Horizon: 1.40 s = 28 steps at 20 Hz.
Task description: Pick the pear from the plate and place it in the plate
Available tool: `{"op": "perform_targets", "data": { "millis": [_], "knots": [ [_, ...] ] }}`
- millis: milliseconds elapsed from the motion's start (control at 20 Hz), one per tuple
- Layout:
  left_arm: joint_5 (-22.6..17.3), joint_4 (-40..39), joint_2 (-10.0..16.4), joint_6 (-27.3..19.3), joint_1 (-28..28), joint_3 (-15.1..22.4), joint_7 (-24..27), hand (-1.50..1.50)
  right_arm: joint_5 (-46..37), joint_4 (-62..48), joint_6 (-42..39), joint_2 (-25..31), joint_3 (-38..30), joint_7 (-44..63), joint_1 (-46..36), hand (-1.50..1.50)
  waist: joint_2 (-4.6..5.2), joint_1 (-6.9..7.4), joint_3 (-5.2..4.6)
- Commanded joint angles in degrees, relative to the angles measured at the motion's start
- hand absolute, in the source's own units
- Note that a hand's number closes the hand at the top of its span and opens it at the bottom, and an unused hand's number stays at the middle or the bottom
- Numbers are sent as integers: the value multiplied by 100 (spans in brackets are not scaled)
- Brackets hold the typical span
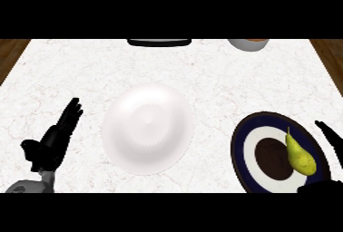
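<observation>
Head view: the pear (300, 155) is seen lying on the dark plate (240, 140) at four o'clock, stem pointed toward twelve, on the plate's right half. The white plate (147, 129) is set at the middle of the counter (80, 68), near the dark one, at its nine o'clock. The right hand (330, 138) is shown at the pear's three o'clock, fingers straight, nothing held; no contact with the fruit can be made out. The left hand (53, 142) is rested open at eight o'clock, fingers up.

The step in hand is judged to be the reach for the grasp. It would be done well if the right hand were lowered over the pear's fat lower half, fingers on one flank and thumb on the other, so that the tapered neck is not pinched and the fruit is not rolled. The rim should be cleared before the fingers are closed, and the pear lifted straight up before it is carried toward nine o'clock.
</observation>
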State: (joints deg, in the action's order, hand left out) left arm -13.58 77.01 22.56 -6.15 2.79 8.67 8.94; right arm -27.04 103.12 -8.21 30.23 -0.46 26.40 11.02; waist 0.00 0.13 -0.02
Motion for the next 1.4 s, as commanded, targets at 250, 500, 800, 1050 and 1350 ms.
{"op": "perform_targets", "data": {
  "millis": [250,500,800,1050,1350],
  "knots": [
    [260,-427,-205,523,-58,-407,352,0,-853,-842,-15,-634,208,-117,-539,-150,2,-5,1],
    [531,-207,-473,383,-306,-439,438,0,-967,-1666,-86,-490,-244,-576,-761,-150,-1,0,2],
    [688,-333,-563,440,120,-630,34,0,-1116,-2312,17,-920,-83,-1077,-990,150,2,-4,3],
    [773,-187,-736,390,77,-646,-70,0,-1159,-2190,-17,-769,-145,-1681,-658,150,-3,-24,2],
    [928,-124,-675,454,115,-761,-129,0,-1476,-2322,263,-707,-213,-2054,-850,150,-3,-24,2]
  ]
}}
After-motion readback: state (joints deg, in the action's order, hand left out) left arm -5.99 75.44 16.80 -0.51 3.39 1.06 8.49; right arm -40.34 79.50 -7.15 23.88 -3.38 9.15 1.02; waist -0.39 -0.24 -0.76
